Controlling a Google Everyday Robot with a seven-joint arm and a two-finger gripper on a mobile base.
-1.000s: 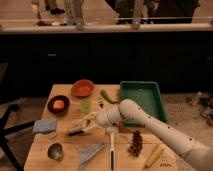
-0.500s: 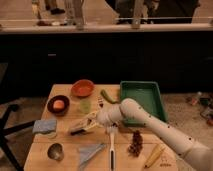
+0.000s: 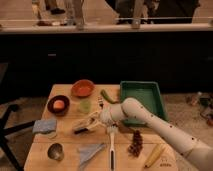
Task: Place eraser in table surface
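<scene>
The eraser (image 3: pixel 81 127), a small oblong block with a dark base and pale top, lies low at the middle-left of the table surface (image 3: pixel 67 162), the light tan wooden top. My gripper (image 3: pixel 95 120) is right at the eraser's right end, at the tip of the white arm (image 3: pixel 150 119) that reaches in from the lower right. I cannot tell whether the eraser rests on the wood or hangs just above it. The contact between gripper and eraser is hidden.
A green tray (image 3: pixel 150 86) sits at the back right, beside an orange bowl (image 3: pixel 82 88) and a dark bowl (image 3: pixel 58 104). A blue-grey cloth (image 3: pixel 44 125), a metal cup (image 3: pixel 55 151), a grey cloth (image 3: pixel 90 151) and a brush (image 3: pixel 111 145) lie nearby.
The gripper and the eraser have edged slightly lower and to the right; otherwise nothing has moved.
</scene>
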